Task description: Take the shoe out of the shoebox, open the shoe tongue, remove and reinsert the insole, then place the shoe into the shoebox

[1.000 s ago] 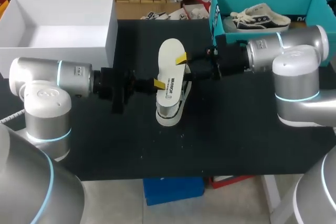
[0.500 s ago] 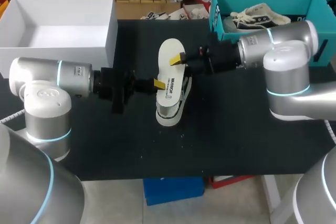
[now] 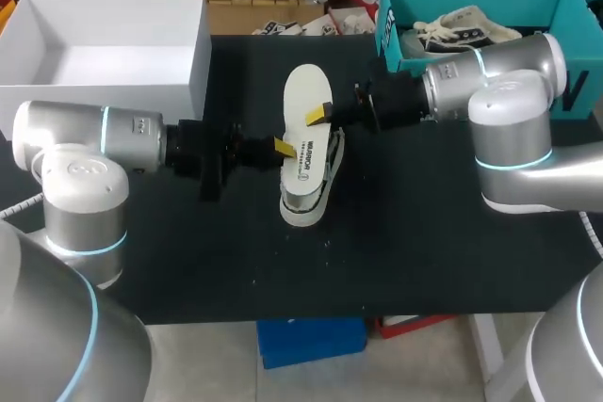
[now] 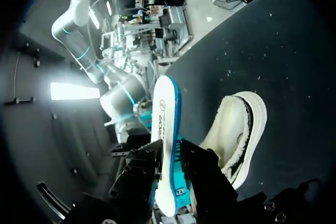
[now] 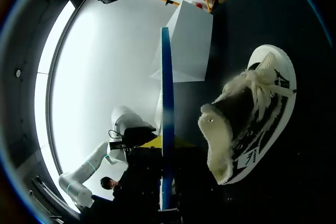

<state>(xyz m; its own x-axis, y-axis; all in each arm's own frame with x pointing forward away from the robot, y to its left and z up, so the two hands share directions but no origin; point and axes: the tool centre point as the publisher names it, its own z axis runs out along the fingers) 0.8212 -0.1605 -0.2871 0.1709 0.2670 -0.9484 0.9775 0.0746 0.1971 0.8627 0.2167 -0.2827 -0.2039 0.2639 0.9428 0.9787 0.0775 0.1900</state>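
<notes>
A white insole [image 3: 306, 101] with a blue underside is held roughly flat over the table's middle, between my two arms. My right gripper [image 3: 318, 116] is shut on its right edge; in the right wrist view the insole [image 5: 166, 87] runs edge-on between that gripper's [image 5: 165, 182] fingers. My left gripper [image 3: 283, 146] is at the insole's left edge, and in the left wrist view the insole [image 4: 164, 114] lies inside it [image 4: 168, 192]. The white shoe [image 3: 306, 206] [image 5: 252, 114] stands upright on the black table just below, beside both grippers [image 4: 239, 129].
An empty white shoebox [image 3: 198, 72] stands at the back left, also seen past the insole [image 5: 191, 40]. A teal box [image 3: 391, 40] at the back right holds another shoe [image 3: 466, 30]. The black tabletop [image 3: 396, 251] extends in front of the shoe.
My right gripper, wide open a second ago, has moved left onto the insole and shut on its edge. My left arm has barely shifted; the insole and shoe stay put.
</notes>
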